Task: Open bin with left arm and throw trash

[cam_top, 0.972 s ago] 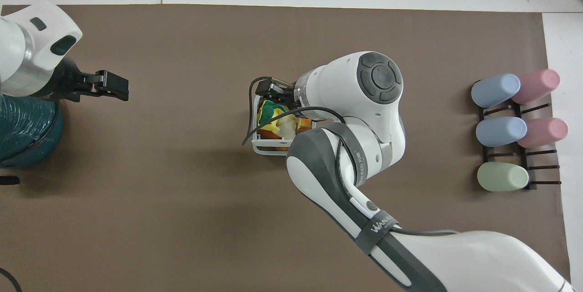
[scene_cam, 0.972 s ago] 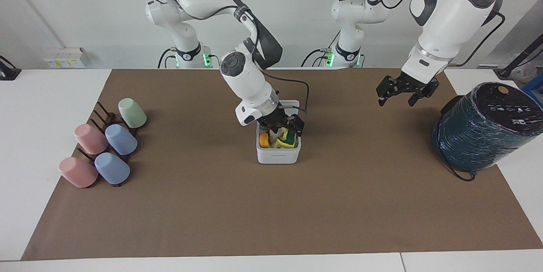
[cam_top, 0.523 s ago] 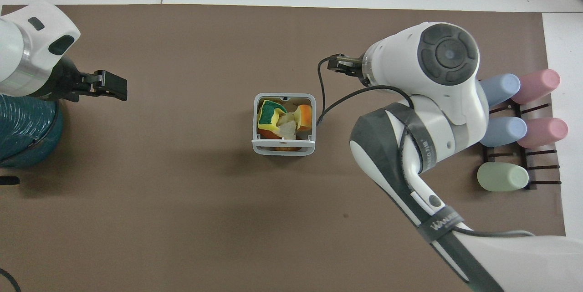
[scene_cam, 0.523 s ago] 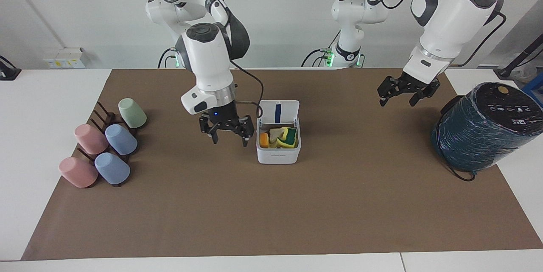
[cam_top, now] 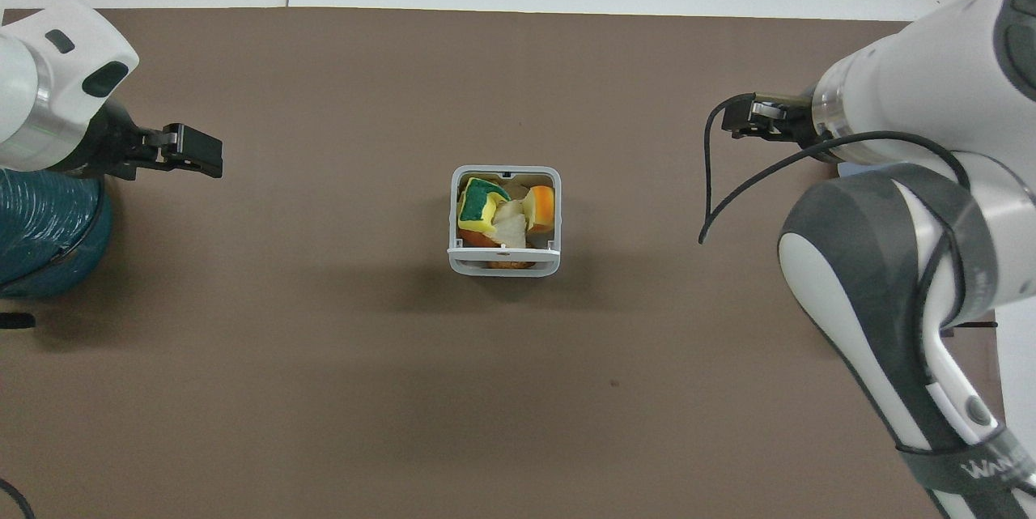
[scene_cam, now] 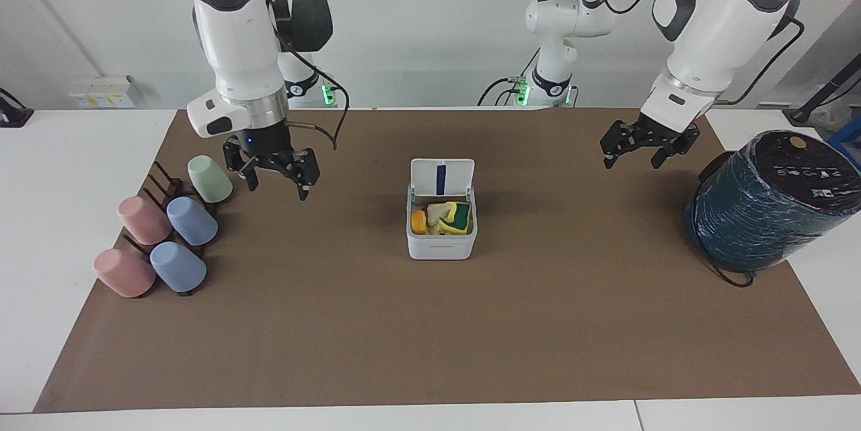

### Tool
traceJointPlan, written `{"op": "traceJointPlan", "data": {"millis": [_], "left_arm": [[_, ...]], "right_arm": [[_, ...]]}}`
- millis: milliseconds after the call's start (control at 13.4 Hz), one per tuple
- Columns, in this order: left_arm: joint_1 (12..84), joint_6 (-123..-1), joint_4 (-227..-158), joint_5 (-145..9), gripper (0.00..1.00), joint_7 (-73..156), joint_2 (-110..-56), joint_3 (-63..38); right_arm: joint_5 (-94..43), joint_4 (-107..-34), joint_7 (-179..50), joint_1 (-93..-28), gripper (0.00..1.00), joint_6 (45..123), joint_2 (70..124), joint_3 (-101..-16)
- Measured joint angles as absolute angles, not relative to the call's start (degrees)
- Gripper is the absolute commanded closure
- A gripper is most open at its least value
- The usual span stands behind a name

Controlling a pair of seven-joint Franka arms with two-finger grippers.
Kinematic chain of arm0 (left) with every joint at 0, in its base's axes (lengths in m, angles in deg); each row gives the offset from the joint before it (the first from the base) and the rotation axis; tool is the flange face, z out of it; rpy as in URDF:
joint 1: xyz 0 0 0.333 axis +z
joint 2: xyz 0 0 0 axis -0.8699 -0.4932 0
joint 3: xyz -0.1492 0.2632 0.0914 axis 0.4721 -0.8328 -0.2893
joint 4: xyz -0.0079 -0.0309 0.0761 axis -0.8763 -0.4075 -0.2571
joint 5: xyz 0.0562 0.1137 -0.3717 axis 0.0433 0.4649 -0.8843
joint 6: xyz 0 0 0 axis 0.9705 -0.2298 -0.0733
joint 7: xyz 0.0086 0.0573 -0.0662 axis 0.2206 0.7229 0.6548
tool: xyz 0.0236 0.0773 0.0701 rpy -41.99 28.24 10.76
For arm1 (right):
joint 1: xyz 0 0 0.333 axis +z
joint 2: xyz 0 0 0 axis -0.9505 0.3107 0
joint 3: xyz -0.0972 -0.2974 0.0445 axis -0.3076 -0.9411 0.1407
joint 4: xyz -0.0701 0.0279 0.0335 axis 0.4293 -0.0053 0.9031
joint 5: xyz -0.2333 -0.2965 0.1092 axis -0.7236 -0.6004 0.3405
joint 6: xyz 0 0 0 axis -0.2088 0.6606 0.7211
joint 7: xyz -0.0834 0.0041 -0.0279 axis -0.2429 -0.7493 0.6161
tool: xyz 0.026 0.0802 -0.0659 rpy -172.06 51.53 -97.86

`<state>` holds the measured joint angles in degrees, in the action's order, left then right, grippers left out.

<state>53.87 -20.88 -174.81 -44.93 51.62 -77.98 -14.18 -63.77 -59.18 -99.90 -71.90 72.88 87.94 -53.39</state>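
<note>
White bin [scene_cam: 441, 248] sits between both raised grippers.

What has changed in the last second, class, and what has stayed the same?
The right hand has left the bin, risen, and swung toward the right arm's end of the table, now open and empty over the mat beside the cups. The trash stayed in the bin, the lid up, and the left hand waiting, open.

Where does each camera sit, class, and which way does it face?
Facing view: high across the table, looking at both robots; arms show in part, left gripper and right gripper open and raised.
Overhead view: above the robots' end, looking steeply down; arms enter from the sides.
Shared: the open bin holding the trash.
</note>
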Motion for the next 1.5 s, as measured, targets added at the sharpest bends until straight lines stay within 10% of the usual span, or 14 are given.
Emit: {"op": "traceJointPlan", "data": {"millis": [1495], "left_arm": [[54.0,-21.0,-174.8,-44.6,0.0,53.5,-77.9,-14.2]], "right_arm": [[-57.1,-59.2,-73.6,-71.7,0.0,55.4,78.2,-65.5]]}}
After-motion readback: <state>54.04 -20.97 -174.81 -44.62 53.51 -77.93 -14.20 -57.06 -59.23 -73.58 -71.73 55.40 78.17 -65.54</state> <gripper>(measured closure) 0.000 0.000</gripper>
